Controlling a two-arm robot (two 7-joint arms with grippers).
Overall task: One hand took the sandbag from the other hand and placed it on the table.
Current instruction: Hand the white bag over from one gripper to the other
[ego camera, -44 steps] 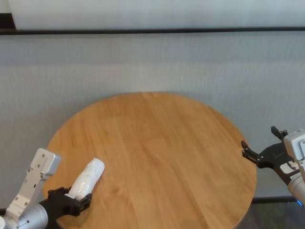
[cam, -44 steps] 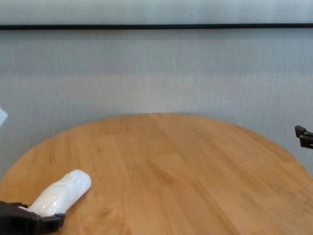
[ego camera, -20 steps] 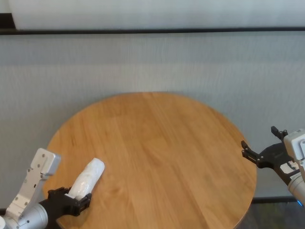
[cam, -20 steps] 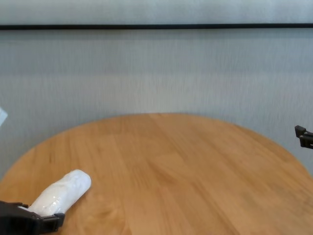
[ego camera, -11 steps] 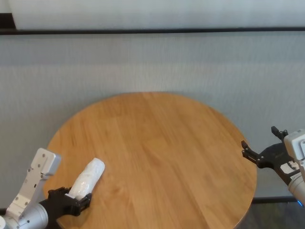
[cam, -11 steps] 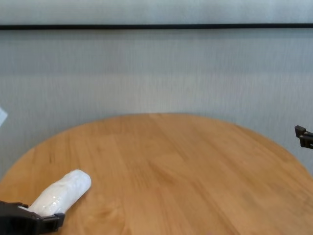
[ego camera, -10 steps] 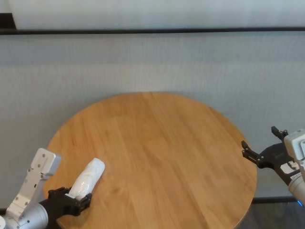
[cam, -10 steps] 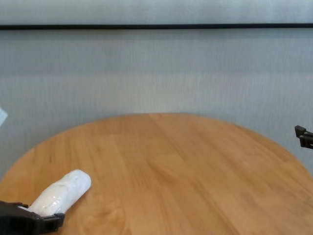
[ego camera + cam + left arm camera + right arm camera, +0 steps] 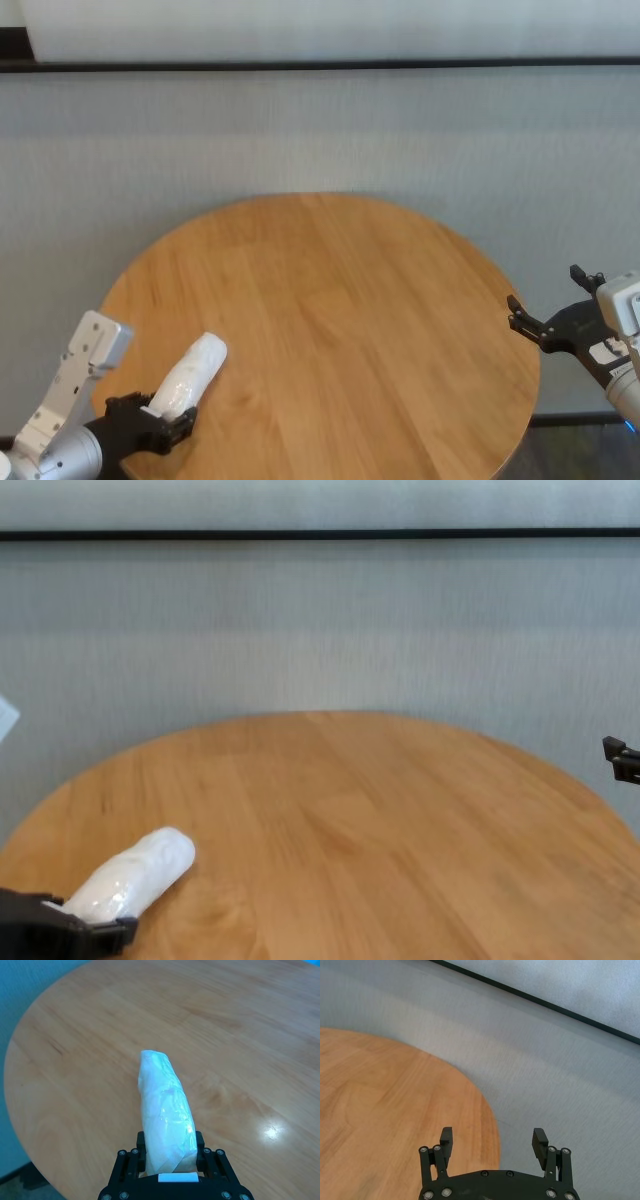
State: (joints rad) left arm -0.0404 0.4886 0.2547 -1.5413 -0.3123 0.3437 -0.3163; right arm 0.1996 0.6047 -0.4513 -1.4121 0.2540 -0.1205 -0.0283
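The sandbag (image 9: pixel 190 375) is a white plastic-wrapped roll at the near left of the round wooden table (image 9: pixel 350 300). My left gripper (image 9: pixel 165 415), the black one with a small white sticker, is shut on the near end of the sandbag (image 9: pixel 165 1110). The bag's rounded end points out over the table (image 9: pixel 240 1035). In the chest view the sandbag (image 9: pixel 135 870) and left gripper (image 9: pixel 80 925) sit at the lower left corner. My right gripper (image 9: pixel 545 290) hangs open and empty just off the table's right edge, far from the bag. The right gripper (image 9: pixel 492 1136) has nothing between its fingers.
A pale grey wall and floor surround the table (image 9: pixel 380 810), with a dark horizontal strip high on the wall. Nothing else lies on the wooden top (image 9: pixel 380 1090). One finger of the right gripper (image 9: pixel 620 758) shows at the chest view's right edge.
My left gripper and the sandbag have shifted slightly to the right over the table. The right arm has not moved.
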